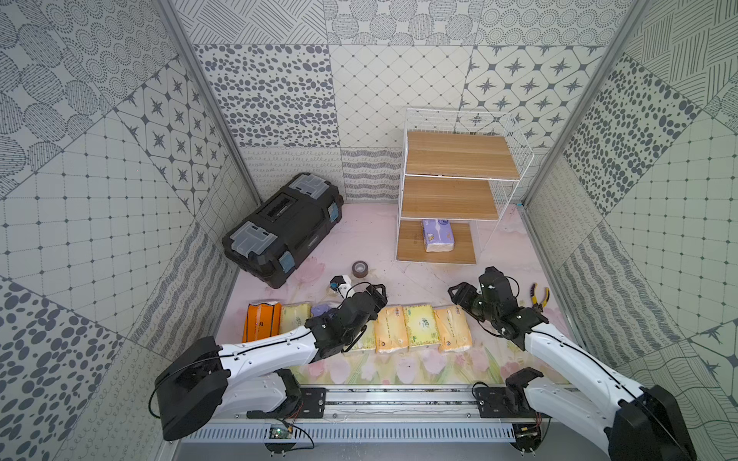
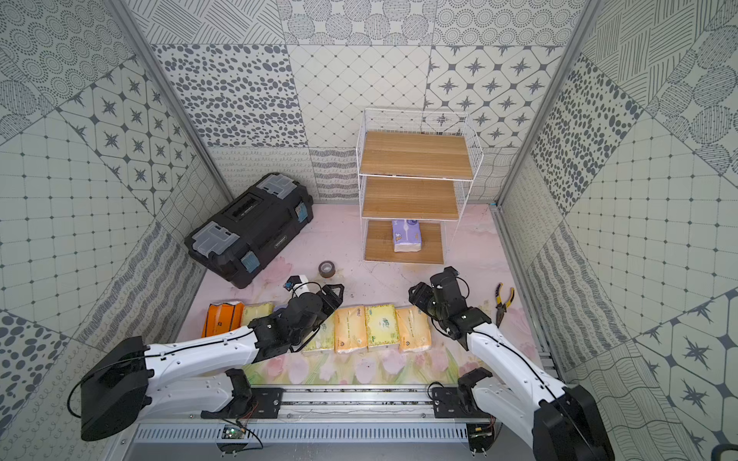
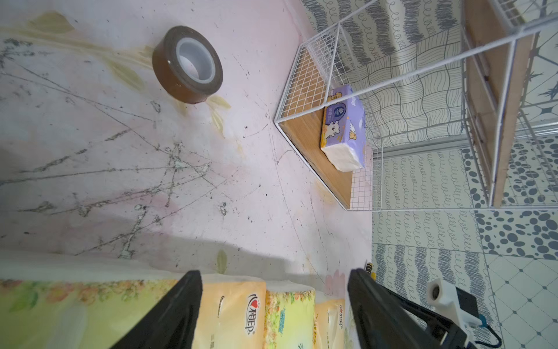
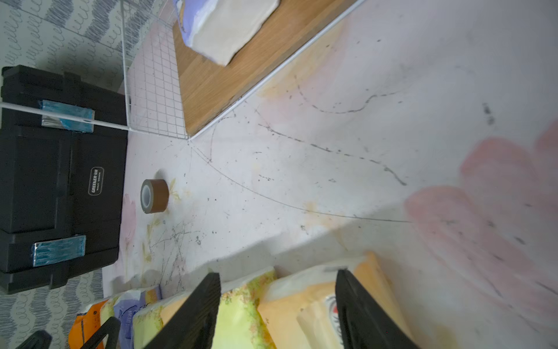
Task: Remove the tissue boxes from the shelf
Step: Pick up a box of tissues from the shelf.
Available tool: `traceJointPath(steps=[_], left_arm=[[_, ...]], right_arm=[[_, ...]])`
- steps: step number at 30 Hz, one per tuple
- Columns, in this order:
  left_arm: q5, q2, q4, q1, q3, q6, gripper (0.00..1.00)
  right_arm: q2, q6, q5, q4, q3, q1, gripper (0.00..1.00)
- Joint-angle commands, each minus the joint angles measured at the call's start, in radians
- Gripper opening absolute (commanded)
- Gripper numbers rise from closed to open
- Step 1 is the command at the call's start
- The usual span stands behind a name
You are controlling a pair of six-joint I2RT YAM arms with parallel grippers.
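Observation:
The shelf (image 1: pixel 449 197) stands at the back right, its upper two boards bare. One purple tissue box (image 1: pixel 438 235) (image 3: pixel 344 130) (image 4: pixel 223 24) lies on the lowest board. Several more tissue boxes lie in a row on the floor: orange (image 1: pixel 261 321), pale yellow-green (image 1: pixel 294 315), purple (image 1: pixel 321 309) half under my left arm, yellow-orange (image 1: pixel 391 329), yellow-green (image 1: pixel 419 325), yellow-orange (image 1: pixel 451 329). My left gripper (image 1: pixel 373 291) (image 3: pixel 273 272) hangs open over the row's middle. My right gripper (image 1: pixel 463 297) (image 4: pixel 278 272) is open above the rightmost box's far end, holding nothing.
A big black toolbox (image 1: pixel 283 227) sits at the back left. A brown tape roll (image 1: pixel 360 268) stands on the floor between it and the shelf. Yellow-handled pliers (image 1: pixel 539 297) lie by the right wall. Patterned walls close in three sides.

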Motion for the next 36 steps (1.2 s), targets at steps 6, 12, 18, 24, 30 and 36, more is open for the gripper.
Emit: traceJointPath(steps=[6, 12, 18, 24, 30, 36], left_arm=[[0.048, -0.003, 0.086, 0.034, -0.031, 0.0, 0.81], [0.065, 0.001, 0.115, 0.048, -0.037, 0.003, 0.81], [0.07, 0.001, 0.141, 0.051, -0.035, 0.017, 0.81], [0.076, 0.001, 0.167, 0.053, -0.036, 0.035, 0.81], [0.095, 0.016, 0.196, 0.055, -0.043, 0.028, 0.81], [0.093, 0.012, 0.207, 0.059, -0.053, 0.024, 0.81]], right_arm=[[0.252, 0.207, 0.118, 0.37, 0.11, 0.053, 0.61], [0.421, 0.313, 0.248, 0.454, 0.196, 0.064, 0.59], [0.542, 0.397, 0.347, 0.5, 0.272, 0.06, 0.58], [0.669, 0.454, 0.388, 0.556, 0.351, 0.059, 0.58], [0.774, 0.447, 0.42, 0.605, 0.422, 0.06, 0.55], [0.847, 0.453, 0.447, 0.62, 0.471, 0.052, 0.54]])
